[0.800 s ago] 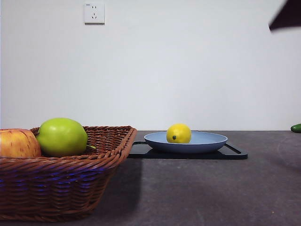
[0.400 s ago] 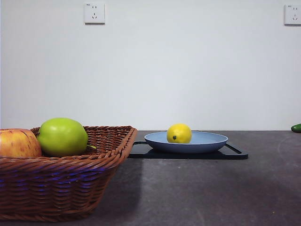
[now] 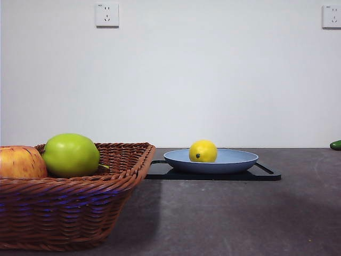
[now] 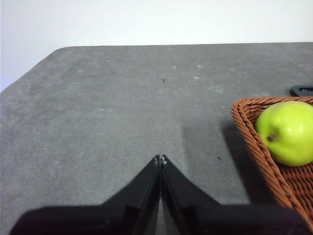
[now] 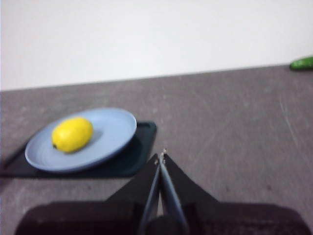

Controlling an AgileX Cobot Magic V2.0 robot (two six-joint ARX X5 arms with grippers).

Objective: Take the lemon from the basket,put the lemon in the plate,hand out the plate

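Observation:
The yellow lemon (image 3: pixel 203 151) lies in the light blue plate (image 3: pixel 234 159), which rests on a black tray (image 3: pixel 266 173). The right wrist view shows the same lemon (image 5: pixel 72 133) on the plate (image 5: pixel 112 132). My right gripper (image 5: pixel 160 155) is shut and empty, above the table a short way from the plate's edge. The wicker basket (image 3: pixel 80 202) stands at the near left. My left gripper (image 4: pixel 160 159) is shut and empty over bare table beside the basket (image 4: pixel 257 147). Neither arm shows in the front view.
A green apple (image 3: pixel 71 155) and a red-yellow apple (image 3: pixel 20 162) lie in the basket. A green object (image 3: pixel 335 144) sits at the far right table edge. Two wall sockets (image 3: pixel 106 15) are on the wall behind.
A dark arm tip at the top right corner of the front view one second ago has left the picture. The lemon, plate and basket have not moved.

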